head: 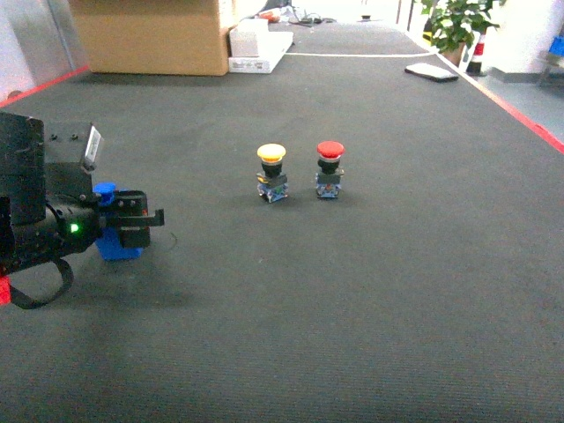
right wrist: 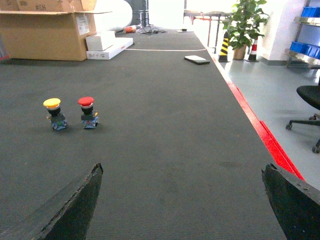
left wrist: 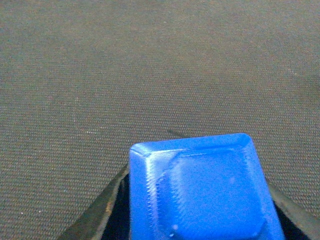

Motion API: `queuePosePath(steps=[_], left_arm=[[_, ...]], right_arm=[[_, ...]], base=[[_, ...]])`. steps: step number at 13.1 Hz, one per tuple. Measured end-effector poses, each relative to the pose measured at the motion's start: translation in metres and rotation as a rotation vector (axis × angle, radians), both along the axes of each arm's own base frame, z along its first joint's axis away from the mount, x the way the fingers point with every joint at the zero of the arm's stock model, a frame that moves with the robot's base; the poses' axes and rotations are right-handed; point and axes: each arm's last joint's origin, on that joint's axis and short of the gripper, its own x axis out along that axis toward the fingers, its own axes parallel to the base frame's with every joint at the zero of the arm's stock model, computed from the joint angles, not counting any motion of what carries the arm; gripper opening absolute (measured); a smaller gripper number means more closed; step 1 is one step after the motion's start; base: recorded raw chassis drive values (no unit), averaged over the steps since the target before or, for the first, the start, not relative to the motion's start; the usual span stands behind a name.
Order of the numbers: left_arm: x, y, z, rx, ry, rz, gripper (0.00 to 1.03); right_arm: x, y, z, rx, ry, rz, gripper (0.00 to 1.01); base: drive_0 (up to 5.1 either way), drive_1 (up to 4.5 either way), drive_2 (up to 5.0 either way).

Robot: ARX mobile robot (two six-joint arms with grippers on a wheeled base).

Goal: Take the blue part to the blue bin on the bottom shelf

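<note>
Workshop or warehouse floor: dark carpet (right wrist: 165, 140), cardboard box (right wrist: 42, 29), blue-bin shelving (right wrist: 305, 47)

The blue part (left wrist: 197, 192) is a saturated, even blue with a smooth, plain top face, set against the black left hand (head: 141, 220). The floor (head: 352, 300) is dark grey carpet with a fine ribbed weave, edged in red at three o'clock. One push button (head: 271, 173) has a yellow cap, its neighbour (head: 330, 169) a red one. At eleven o'clock stands a plain brown cardboard box (head: 150, 35).

One blue part (head: 113, 240); two pushbuttons (yellow (head: 271, 173), red (head: 330, 169)); one cardboard box (head: 150, 35).
</note>
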Motion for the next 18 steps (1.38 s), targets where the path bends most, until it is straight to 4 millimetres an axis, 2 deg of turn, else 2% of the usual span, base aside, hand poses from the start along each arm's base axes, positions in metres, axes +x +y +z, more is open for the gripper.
queuePosePath(steps=[1, 2, 4, 6, 8, 10, 12, 13, 14, 16, 18], left_arm=[[0.0, 0.0, 0.0, 0.005, 0.002, -0.004, 0.48], [0.0, 0.0, 0.0, 0.009, 0.001, -0.006, 0.45], [-0.003, 0.0, 0.002, 0.032, -0.014, -0.008, 0.45], [-0.02, 0.001, 0.016, 0.039, -0.042, 0.001, 0.44], [-0.054, -0.002, 0.057, 0.059, -0.146, 0.007, 0.44], [-0.1, -0.011, 0.095, 0.074, -0.212, 0.004, 0.44], [-0.138, -0.013, 0.137, 0.069, -0.318, 0.032, 0.44], [-0.154, -0.013, 0.15, 0.063, -0.364, 0.054, 0.44], [-0.169, -0.012, 0.156, 0.061, -0.377, 0.073, 0.44], [-0.195, -0.015, 0.154, 0.045, -0.356, 0.075, 0.44], [-0.212, -0.016, 0.155, 0.014, -0.371, 0.082, 0.44]], right_arm=[[0.0, 0.0, 0.0, 0.0, 0.0, 0.0, 0.98], [0.0, 0.0, 0.0, 0.0, 0.0, 0.0, 0.98], [0.0, 0.0, 0.0, 0.0, 0.0, 0.0, 0.98], [0.0, 0.0, 0.0, 0.0, 0.0, 0.0, 0.98], [0.0, 0.0, 0.0, 0.0, 0.0, 0.0, 0.98], [0.0, 0.0, 0.0, 0.0, 0.0, 0.0, 0.98], [0.0, 0.0, 0.0, 0.0, 0.0, 0.0, 0.98], [0.0, 0.0, 0.0, 0.0, 0.0, 0.0, 0.98], [0.0, 0.0, 0.0, 0.0, 0.0, 0.0, 0.98], [0.0, 0.0, 0.0, 0.0, 0.0, 0.0, 0.98], [0.0, 0.0, 0.0, 0.0, 0.0, 0.0, 0.98]], base=[[0.0, 0.0, 0.0], [0.0, 0.0, 0.0], [0.0, 0.0, 0.0], [0.0, 0.0, 0.0], [0.0, 0.0, 0.0], [0.0, 0.0, 0.0], [0.0, 0.0, 0.0], [0.0, 0.0, 0.0], [0.0, 0.0, 0.0], [0.0, 0.0, 0.0], [0.0, 0.0, 0.0]])
